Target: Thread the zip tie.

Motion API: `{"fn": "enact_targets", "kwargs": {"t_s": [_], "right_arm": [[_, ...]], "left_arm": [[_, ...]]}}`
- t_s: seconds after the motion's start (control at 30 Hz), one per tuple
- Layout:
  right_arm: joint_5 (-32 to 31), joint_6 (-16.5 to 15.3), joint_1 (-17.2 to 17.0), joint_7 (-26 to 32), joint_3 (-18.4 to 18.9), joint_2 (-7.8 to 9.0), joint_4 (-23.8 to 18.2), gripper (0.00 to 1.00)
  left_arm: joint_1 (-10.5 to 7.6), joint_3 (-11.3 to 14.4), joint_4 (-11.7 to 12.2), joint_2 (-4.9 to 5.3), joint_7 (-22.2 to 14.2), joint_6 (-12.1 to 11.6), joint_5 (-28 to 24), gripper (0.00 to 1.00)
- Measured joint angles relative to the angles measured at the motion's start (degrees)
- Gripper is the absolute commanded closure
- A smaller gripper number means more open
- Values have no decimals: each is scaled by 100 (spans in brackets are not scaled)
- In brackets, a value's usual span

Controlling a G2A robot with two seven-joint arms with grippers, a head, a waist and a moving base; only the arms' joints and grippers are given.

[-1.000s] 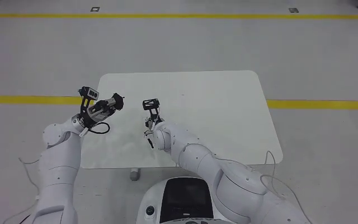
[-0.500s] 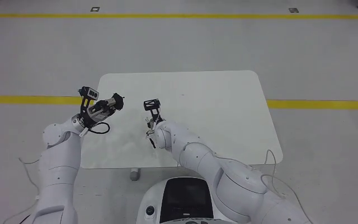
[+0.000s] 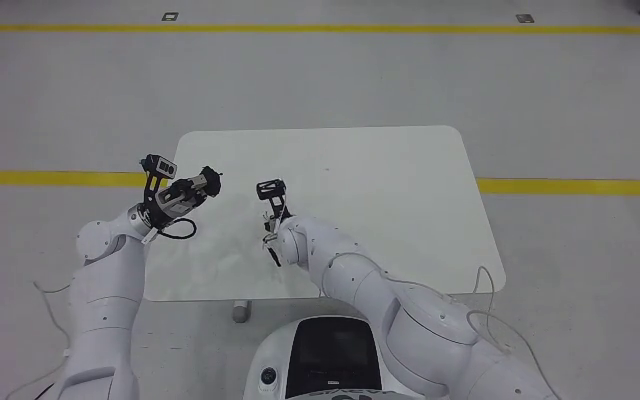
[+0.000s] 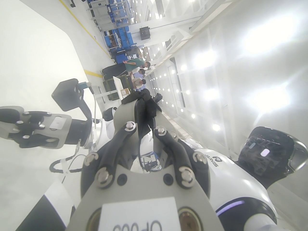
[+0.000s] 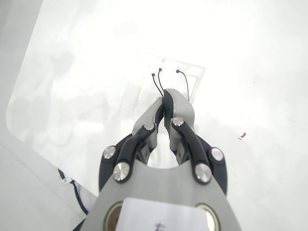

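Note:
Three black zip ties (image 5: pixel 160 69) lie in a clear flat tray (image 5: pixel 195 73) on the white table (image 3: pixel 380 200). My right gripper (image 5: pixel 164 96) is shut and hangs over the tray's near edge. Its tips cover the tails of two ties, and I cannot tell whether it grips one. In the top view the right gripper (image 3: pixel 272 210) points down at the table's left half. My left gripper (image 4: pixel 144 102) is lifted off the table by its left edge, shut on a thin black zip tie (image 4: pixel 139 143) that runs back between its fingers. It also appears in the top view as the left gripper (image 3: pixel 208 181).
The table's rounded corner and edge (image 5: pixel 14 118) lie close beside the right arm. A small brown speck (image 5: pixel 242 135) sits on the table to one side of the tray. The right arm's wrist (image 4: pixel 36 128) is near the left gripper.
The right wrist has shifted by a tiny amount over the table. The left arm has kept still.

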Motion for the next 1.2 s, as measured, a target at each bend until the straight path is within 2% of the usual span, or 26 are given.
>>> {"fn": "enact_targets", "kwargs": {"t_s": [0.9,1.2], "right_arm": [[-234,-337,201,1344,193,-7,208,100],[-370,-351,202,1467,241,-14,105,100]], "left_arm": [[0,0,0,0,0,0,0,100],[0,0,0,0,0,0,0,100]]}}
